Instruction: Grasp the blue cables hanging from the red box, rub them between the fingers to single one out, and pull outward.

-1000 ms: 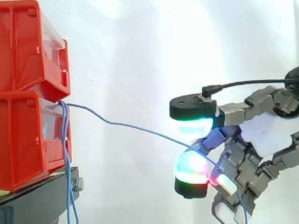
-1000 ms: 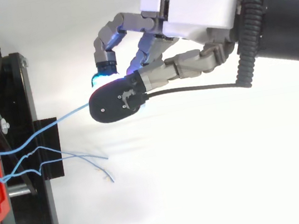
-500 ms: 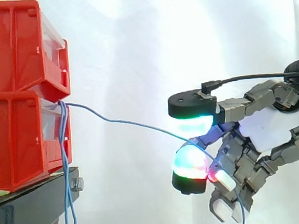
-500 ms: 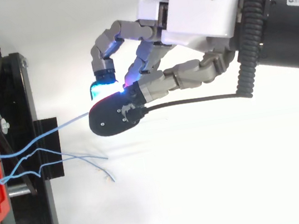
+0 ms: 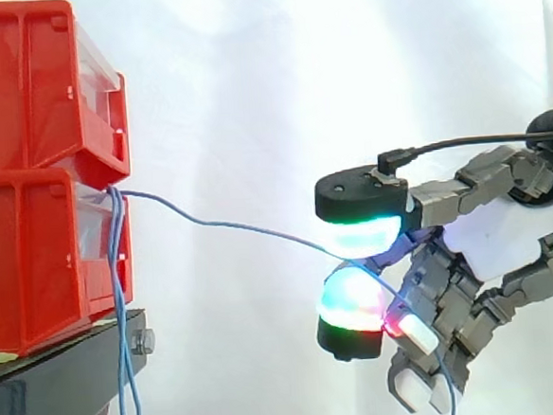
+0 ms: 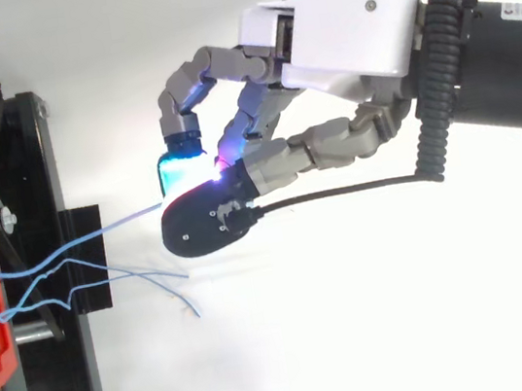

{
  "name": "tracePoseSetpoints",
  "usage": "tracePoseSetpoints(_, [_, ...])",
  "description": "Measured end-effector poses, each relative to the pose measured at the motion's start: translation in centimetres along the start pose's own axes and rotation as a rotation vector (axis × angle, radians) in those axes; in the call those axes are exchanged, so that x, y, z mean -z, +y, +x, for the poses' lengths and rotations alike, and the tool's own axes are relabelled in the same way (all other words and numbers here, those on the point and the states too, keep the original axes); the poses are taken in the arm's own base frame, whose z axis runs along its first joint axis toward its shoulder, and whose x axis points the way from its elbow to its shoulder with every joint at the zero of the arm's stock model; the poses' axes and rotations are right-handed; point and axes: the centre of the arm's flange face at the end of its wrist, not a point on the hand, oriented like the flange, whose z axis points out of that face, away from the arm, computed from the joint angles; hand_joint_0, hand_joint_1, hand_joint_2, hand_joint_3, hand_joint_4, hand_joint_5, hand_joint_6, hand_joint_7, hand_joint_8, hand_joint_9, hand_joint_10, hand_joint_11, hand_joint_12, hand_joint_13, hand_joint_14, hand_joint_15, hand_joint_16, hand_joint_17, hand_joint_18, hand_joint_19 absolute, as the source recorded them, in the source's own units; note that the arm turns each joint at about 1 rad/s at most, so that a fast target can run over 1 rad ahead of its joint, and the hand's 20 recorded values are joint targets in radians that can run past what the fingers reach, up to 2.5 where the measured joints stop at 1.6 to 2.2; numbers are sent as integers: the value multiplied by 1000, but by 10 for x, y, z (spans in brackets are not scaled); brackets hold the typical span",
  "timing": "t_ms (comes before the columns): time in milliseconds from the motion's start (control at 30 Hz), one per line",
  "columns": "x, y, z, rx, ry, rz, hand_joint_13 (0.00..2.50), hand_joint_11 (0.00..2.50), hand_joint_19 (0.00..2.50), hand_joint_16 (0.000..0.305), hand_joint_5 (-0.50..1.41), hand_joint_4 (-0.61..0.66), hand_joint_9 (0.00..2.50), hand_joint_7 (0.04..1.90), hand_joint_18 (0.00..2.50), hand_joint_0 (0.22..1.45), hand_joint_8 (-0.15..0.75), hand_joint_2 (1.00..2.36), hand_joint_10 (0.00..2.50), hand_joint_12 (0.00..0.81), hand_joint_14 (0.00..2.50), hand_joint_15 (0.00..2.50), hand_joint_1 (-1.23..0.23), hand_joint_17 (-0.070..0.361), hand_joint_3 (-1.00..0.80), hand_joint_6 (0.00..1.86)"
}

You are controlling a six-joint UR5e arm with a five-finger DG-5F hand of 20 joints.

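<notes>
Cables [image 5: 121, 294], blue, dangle off red box [image 5: 37, 177] at far left. One cable [image 5: 230, 228] sags out rightward to hand [image 5: 507, 244], running betw. parted glowing pads [image 5: 359, 235]. Vs. a sec ago pads shifted a touch but sag's the same: prob. no grip yet, pull not begun.

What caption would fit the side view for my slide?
Robot hand has parted fingers around one blue cable stretched out from the red box; the remaining blue cables hang down past the black stand.
</notes>
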Motion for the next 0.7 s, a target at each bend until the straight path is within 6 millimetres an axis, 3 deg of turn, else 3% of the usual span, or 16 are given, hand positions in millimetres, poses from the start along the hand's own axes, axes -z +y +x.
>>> tracePoseSetpoints(300, [0,10,1,12,3,-20,916,701,636,56,-133,87,1145,1071,731,590,311,1016,24,382,26,666,-754,126,-91,906])
tracePoseSetpoints(700, [1,20,3,21,5,-40,937,697,607,56,-112,-2,1178,1145,773,618,314,1015,20,388,26,654,-807,125,42,916])
